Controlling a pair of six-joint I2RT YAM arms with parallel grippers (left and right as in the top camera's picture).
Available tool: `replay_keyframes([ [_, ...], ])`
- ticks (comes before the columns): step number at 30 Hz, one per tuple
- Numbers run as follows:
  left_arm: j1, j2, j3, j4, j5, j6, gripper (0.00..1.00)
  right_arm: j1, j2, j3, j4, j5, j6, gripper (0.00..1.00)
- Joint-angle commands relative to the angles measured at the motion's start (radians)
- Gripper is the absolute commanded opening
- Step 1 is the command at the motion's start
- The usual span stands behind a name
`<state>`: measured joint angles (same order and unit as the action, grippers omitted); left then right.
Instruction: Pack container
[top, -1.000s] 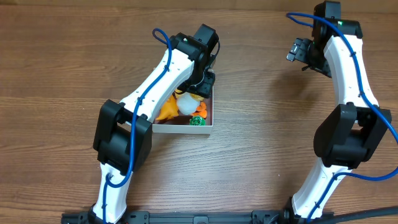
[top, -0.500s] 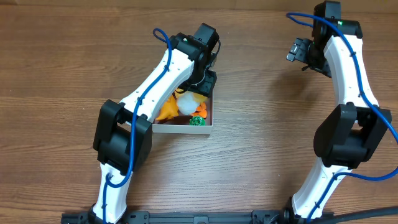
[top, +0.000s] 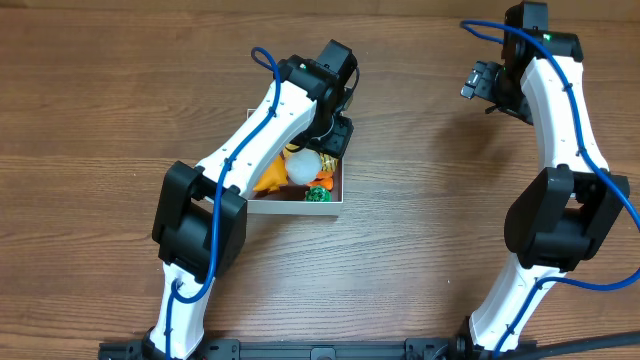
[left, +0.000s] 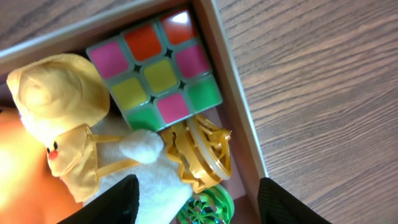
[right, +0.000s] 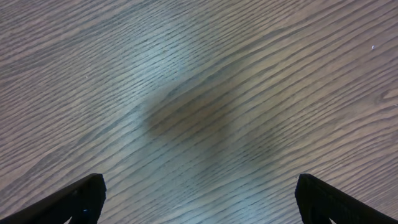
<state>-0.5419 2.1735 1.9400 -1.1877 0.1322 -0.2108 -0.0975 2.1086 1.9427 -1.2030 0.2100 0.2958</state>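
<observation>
Two arms, one box. Your container (top: 296, 208) sits left of centre on the worktop (top: 420, 250), right under the left arm (top: 275, 115). The right arm (top: 560, 110) is well apart, up at the far right, so left is plainly the nearer.

Left jaws: spread wide, nothing held, poised low over the toys. From the left wrist view, the box wall (left: 233, 112) runs just inside the right-hand fingertip.
- puzzle cube (left: 155, 65) tucked in a corner, against that wall
- plush duck (left: 59, 118) touching the cube
- gold lattice ball (left: 199, 152) between the duck and the wall
- green ball (left: 205, 208) directly between the fingertips

Right jaws: also wide and empty, over bare wood.

You can see no toy outside the box from overhead, so packing looks close to done. If the left arm is to clear out, go straight up first; a sideways swing risks catching that thin wall.
</observation>
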Motion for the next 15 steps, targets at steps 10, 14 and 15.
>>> replay_keyframes([
  [10,0.116,0.003,0.453,-0.242,-0.121,-0.005,0.96,-0.005,-0.006,0.000,0.006,0.014,0.012,1.00],
  [14,0.169,0.003,0.618,-0.336,-0.161,-0.006,1.00,-0.005,-0.006,0.000,0.006,0.014,0.012,1.00],
  [15,0.182,0.003,0.650,-0.360,-0.169,-0.006,1.00,-0.005,-0.006,0.000,0.006,0.014,0.012,1.00],
])
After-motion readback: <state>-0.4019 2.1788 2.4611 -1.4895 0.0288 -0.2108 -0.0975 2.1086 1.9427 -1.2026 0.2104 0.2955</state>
